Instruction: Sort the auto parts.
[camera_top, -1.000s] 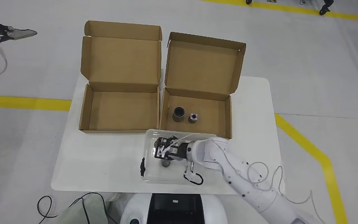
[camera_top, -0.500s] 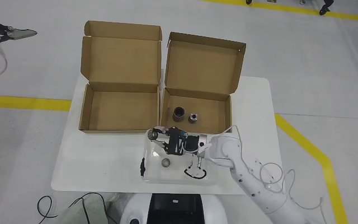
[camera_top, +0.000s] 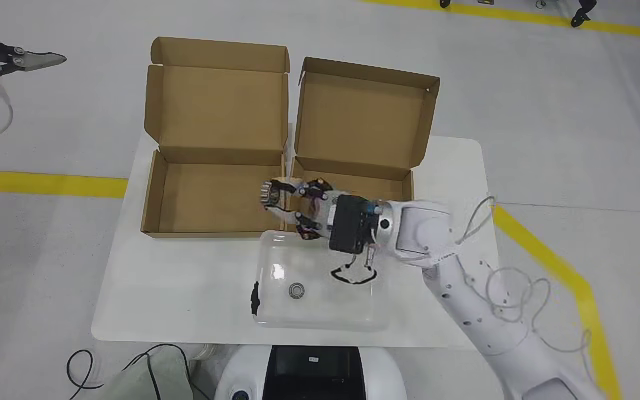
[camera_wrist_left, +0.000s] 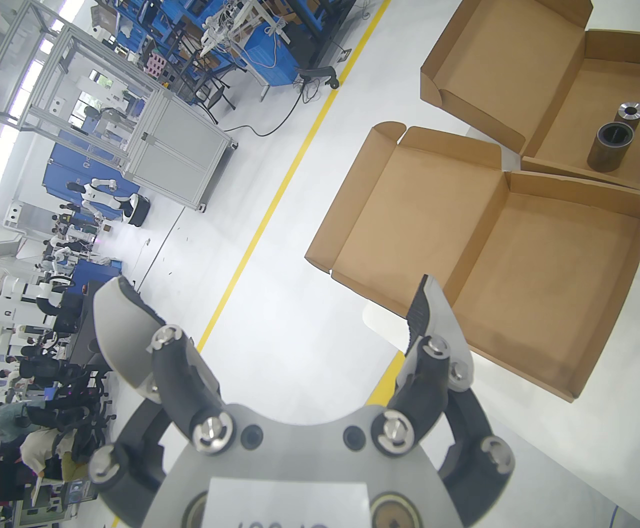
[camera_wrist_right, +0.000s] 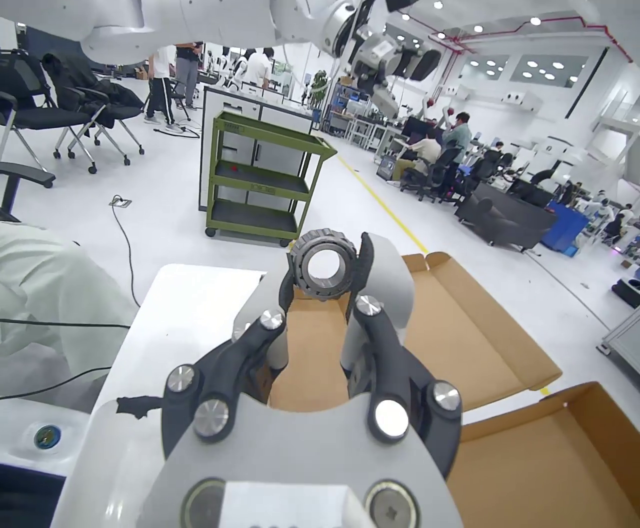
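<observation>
Right gripper (camera_wrist_right: 326, 265) is clenched on a ribbed bearing (camera_wrist_right: 320, 290), up over the left box (camera_top: 213, 215) at its front right corner, just beside the wall it shares with the right box (camera_top: 390, 200). Both boxes sit open toward the back edge of the bench (camera_top: 450, 200). Left gripper (camera_wrist_left: 272, 300) is released, nothing between the jaws, well off the bench's left edge over floor. Clear tray (camera_top: 330, 300) at the front edge holds one ring (camera_top: 297, 290); right box holds a dark sleeve (camera_wrist_left: 607, 147) and a small silver bush (camera_wrist_left: 627, 111), near each other.
</observation>
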